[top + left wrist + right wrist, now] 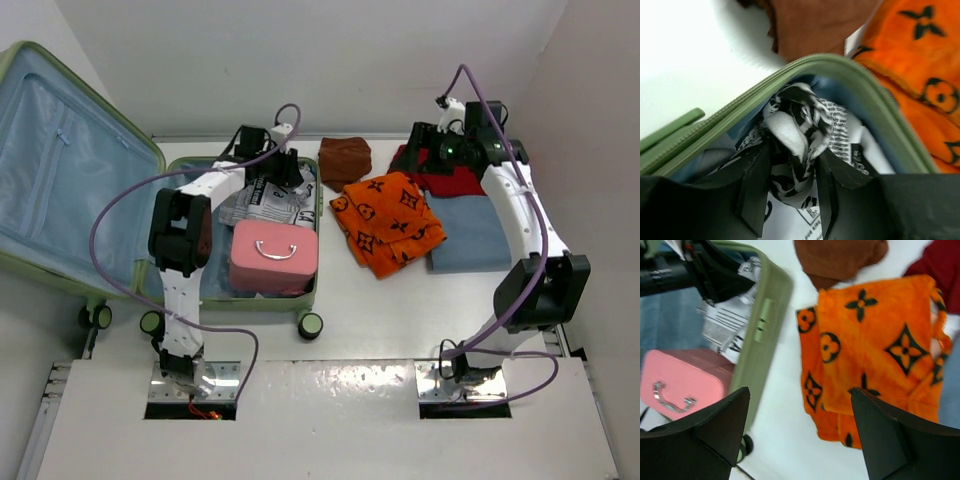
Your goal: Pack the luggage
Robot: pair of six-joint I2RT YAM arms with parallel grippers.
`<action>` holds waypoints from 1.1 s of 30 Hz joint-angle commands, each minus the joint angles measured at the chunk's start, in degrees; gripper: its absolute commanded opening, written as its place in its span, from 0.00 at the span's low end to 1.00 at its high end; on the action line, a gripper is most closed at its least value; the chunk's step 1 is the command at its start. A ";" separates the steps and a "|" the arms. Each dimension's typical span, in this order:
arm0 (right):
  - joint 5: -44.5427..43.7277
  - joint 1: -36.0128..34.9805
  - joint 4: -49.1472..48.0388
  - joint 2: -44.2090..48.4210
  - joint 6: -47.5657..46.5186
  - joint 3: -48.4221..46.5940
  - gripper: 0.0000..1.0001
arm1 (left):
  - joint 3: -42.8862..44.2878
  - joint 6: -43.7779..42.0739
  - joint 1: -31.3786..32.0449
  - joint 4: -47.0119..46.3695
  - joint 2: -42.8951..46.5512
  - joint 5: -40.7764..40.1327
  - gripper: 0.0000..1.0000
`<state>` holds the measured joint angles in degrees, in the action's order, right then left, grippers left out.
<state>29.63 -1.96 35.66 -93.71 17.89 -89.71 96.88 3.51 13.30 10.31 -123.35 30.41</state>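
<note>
The luggage (60, 190), a pale-green suitcase with light blue lining, lies open at the left, its lid back. Its base holds a pink case (273, 255) and a black-and-white printed cloth (262, 205). My left gripper (283, 172) is at the far end of the base, just inside the green rim (840, 67). It (790, 192) is part open around a bunched fold of that cloth (795, 135). My right gripper (428, 150) hangs open and empty at the far right. In its wrist view it (800, 410) is above the orange patterned towel (875, 340) and the bare table.
The orange towel (388, 222) lies just right of the luggage. A brown cloth (345, 158) is behind it. A red cloth (455, 183) and a folded blue cloth (470, 235) lie at the right. The suitcase wall (760, 340) and pink case (680, 385) show in the right wrist view.
</note>
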 commanded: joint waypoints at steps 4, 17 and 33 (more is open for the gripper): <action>-4.65 1.43 5.55 -0.94 -9.16 1.82 0.83 | -0.99 -3.59 2.96 4.45 0.39 -7.72 0.43; -3.37 -4.28 -5.68 5.21 -53.01 23.35 1.00 | -16.54 2.46 -1.96 -2.57 17.34 5.18 0.98; -1.75 -16.50 0.38 -5.42 -75.12 22.91 1.00 | -18.83 12.31 -15.84 -3.36 32.03 11.06 0.99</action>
<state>29.02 -17.89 36.51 -96.95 -51.81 -66.98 78.48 12.78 0.12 7.01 -93.12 38.76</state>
